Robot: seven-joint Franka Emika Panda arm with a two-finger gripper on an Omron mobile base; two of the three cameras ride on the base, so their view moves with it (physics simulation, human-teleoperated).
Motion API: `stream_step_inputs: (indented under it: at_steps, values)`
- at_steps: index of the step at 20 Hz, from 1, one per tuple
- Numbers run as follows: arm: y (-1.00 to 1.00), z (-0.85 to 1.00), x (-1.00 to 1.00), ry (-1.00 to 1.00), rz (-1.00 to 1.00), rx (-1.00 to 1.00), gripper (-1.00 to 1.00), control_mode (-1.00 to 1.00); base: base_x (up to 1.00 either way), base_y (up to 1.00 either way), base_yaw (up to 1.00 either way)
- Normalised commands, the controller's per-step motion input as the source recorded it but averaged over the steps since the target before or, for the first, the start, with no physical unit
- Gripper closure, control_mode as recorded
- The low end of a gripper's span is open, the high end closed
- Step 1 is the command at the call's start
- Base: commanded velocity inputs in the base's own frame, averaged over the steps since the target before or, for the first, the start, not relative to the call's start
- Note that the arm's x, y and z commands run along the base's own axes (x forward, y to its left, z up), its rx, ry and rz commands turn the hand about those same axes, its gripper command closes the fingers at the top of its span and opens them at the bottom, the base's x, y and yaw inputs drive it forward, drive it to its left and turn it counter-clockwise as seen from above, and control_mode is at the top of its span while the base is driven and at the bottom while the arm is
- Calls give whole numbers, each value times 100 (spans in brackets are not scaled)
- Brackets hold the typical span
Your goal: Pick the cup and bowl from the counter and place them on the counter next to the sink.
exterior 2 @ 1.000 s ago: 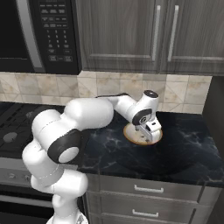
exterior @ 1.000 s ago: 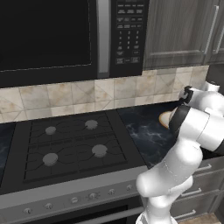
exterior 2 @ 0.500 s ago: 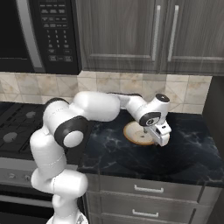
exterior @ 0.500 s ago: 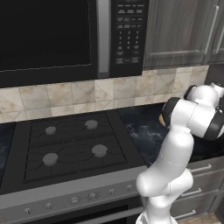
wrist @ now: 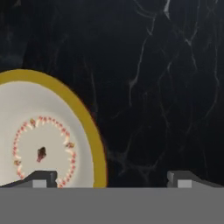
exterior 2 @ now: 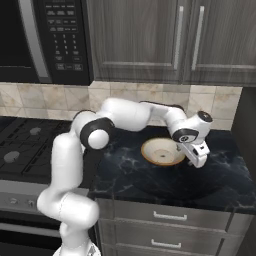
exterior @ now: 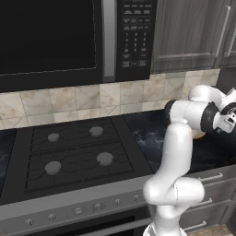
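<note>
The hand view cuts the bowl (wrist: 48, 140) off at its left edge and bottom, so there's just part of the golden rim and a ring of reddish specks inside. One dark fingertip (wrist: 41, 178) overlaps the bowl's inside, the other is over bare counter (wrist: 166, 87) — jaws spread wide, nothing held. From the right base view the gripper (exterior 2: 196, 156) hangs just beside the bowl's (exterior 2: 162, 151) right rim. The bowl sits upright, mouth up. Behind it is the tile backsplash (exterior 2: 40, 97).
</note>
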Motion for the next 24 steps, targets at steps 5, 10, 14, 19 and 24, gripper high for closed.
stream_step_inputs:
  at_steps: [5,10,14,19,24]
  values:
    - [-24,0,30,0,0,9,-100,-100,0,0,0]
    - [-5,0,11,0,0,7,-100,-100,0,0,0]
    - [4,-4,0,1,0,0,-100,-100,0,0,0]
    - [24,-11,0,0,0,0,-100,-100,0,0,0]
    - [50,-14,0,0,0,0,-100,-100,0,0,0]
